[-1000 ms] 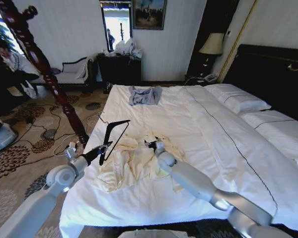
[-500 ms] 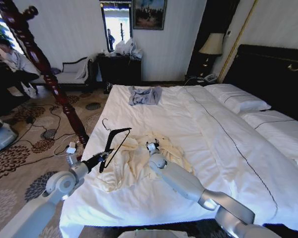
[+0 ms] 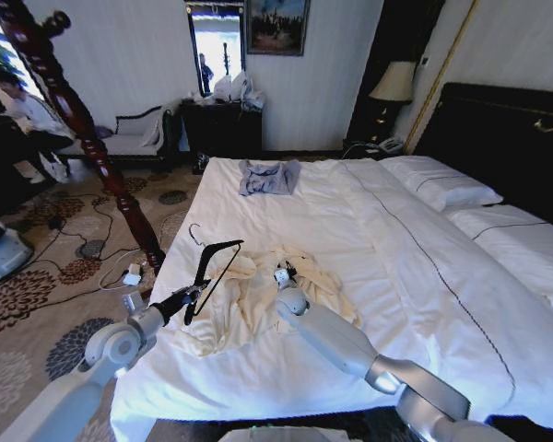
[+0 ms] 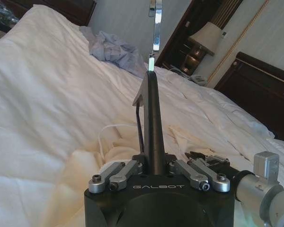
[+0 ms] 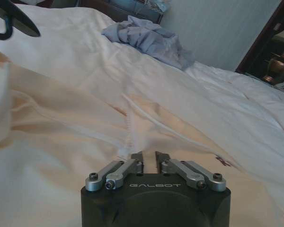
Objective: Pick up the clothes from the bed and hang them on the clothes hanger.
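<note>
On the bed, lower centre of the head view: the cream long-sleeved soft-fabric shirt [image 3: 258,299] lies crumpled on the wide white-sheeted bed [image 3: 415,276], near its lower-left edge.
Hanger: the black wide-shouldered coat hanger with the thin silver hook [image 3: 212,262] is held up at an angle just left of the shirt, close above its left part; whether it touches the cloth I cannot tell.
Left hand [image 4: 156,168]: clamped on the hanger's black bar, which rises straight out between the closed fingers in the left wrist view.
Right hand [image 5: 149,158]: low over the middle of the shirt, fingers drawn almost together with only a thin slit between them and their tips at a raised fold of cream cloth; whether they pinch it I cannot tell.
Done so far: hanger in hand and brought to the shirt.
Left to do: by my judgement nearly everything; the shirt is not lifted and not on the hanger.
Elsewhere: a crumpled grey-blue garment [image 3: 269,177] lies well apart, toward the upper centre.
</note>
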Robot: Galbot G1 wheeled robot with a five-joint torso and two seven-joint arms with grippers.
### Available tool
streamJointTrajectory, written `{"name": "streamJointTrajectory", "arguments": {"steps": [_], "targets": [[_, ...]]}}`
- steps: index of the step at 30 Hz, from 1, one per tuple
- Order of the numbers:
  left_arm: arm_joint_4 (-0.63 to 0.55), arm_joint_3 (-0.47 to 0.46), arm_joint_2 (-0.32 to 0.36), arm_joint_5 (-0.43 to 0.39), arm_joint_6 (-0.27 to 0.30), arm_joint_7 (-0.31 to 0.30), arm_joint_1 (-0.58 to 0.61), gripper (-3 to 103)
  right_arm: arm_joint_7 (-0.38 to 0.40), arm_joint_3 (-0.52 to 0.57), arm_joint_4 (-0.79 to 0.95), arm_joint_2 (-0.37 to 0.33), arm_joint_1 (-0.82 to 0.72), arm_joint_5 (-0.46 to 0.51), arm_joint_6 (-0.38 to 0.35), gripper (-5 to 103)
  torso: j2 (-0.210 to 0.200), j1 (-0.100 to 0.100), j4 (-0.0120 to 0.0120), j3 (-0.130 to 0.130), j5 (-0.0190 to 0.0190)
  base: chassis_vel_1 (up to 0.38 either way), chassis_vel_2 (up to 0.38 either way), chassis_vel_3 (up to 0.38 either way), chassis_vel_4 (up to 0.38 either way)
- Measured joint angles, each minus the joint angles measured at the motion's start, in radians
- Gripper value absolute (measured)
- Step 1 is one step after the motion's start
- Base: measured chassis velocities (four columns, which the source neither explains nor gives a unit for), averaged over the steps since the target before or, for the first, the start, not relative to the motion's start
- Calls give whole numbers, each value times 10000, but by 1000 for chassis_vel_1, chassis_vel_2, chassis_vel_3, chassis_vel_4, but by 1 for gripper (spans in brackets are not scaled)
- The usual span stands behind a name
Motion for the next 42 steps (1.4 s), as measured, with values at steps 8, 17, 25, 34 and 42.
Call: {"name": "streamJointTrajectory", "arguments": {"steps": [8, 17, 25, 34, 42], "targets": [[-12, 26, 0, -4, -10, 8, -102, 18, -211, 152, 243, -206, 1, -84, 180, -3, 0, 0, -1, 0, 0, 0, 0, 0, 0], [383, -56, 137, 123, -67, 92, -129, 18, 80, -277, -34, 360, 249, -1, 23, 28, 0, 0, 3, 0, 0, 0, 0, 0, 0], [242, -37, 65, 141, -78, 85, -126, 18, 866, -536, -578, 611, 386, -232, -563, 55, 0, 0, -2, 0, 0, 0, 0, 0, 0], [295, -83, 76, 133, -132, 70, -212, 18, 1348, -545, -1235, 989, 469, -232, -529, 62, 0, 0, 1, 0, 0, 0, 0, 0, 0], [247, 58, 38, 186, -145, 70, -191, 18, 1464, -340, -1587, 1112, 566, -564, -465, 35, 0, 0, 0, 1, 0, 0, 0, 0, 0]]}}
